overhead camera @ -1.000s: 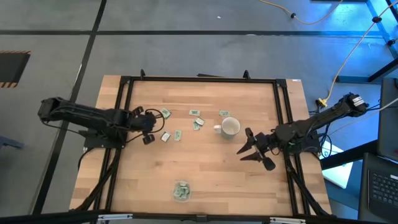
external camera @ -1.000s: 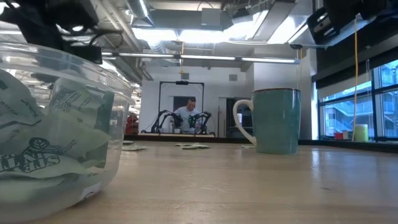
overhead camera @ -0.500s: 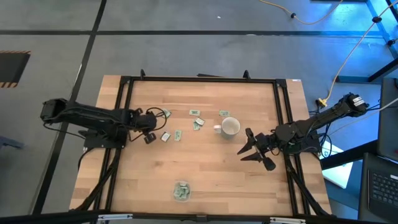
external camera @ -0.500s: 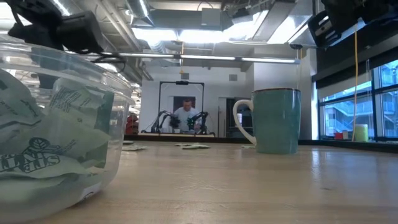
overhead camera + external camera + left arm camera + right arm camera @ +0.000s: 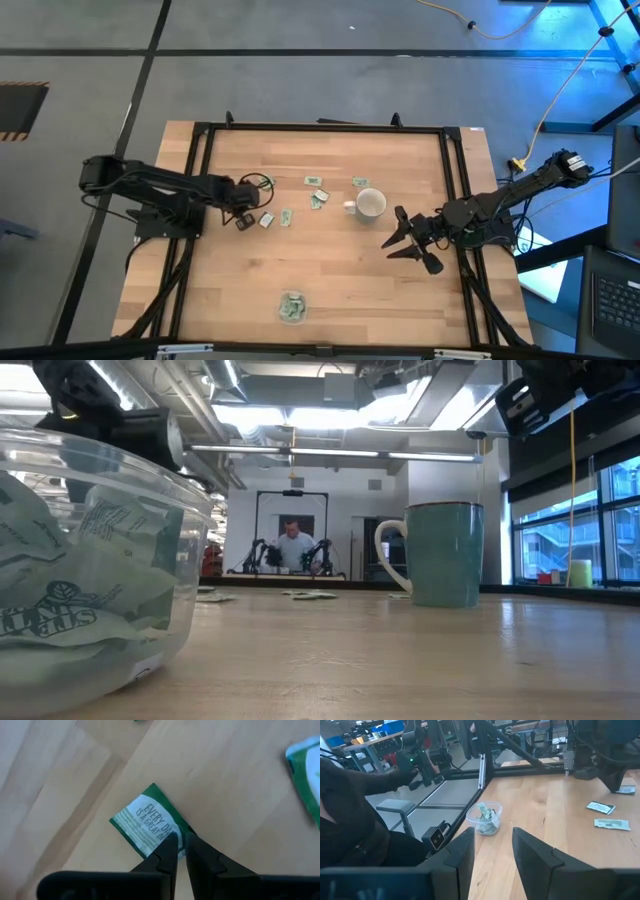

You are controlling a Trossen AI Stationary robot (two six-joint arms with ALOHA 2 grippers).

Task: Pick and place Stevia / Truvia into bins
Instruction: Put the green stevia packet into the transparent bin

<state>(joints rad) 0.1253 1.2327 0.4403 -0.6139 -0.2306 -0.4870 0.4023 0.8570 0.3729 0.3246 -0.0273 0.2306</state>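
Several green-and-white Stevia sachets (image 5: 313, 181) lie flat on the wooden table, left of a teal mug (image 5: 370, 204). My left gripper (image 5: 243, 221) points down at one sachet (image 5: 147, 820), and its fingertips (image 5: 180, 841) stand a narrow gap apart over that sachet's edge. The clear round bin (image 5: 291, 307) sits near the front edge with sachets inside. It fills the left of the low view (image 5: 90, 560). My right gripper (image 5: 400, 240) waits open at the right, above the table and aimed at the bin (image 5: 484, 818). My left gripper comes from above, pointing steeply down at the edge of the sachet (image 5: 167, 831) that lies flat on the table. I cannot tell whether the fingertips touch it.
Another sachet (image 5: 305, 765) lies close by the left gripper. The mug (image 5: 445, 552) stands right of centre. A black frame (image 5: 200, 130) runs around the tabletop. Bare wood lies between the sachets and the bin. A person (image 5: 293, 545) sits in the room beyond the table.
My left gripper has come down and a little toward the table's right edge, over the sachet, tipping more steeply downward. Its finger gap looks unchanged. The right arm and the sachets have kept still.
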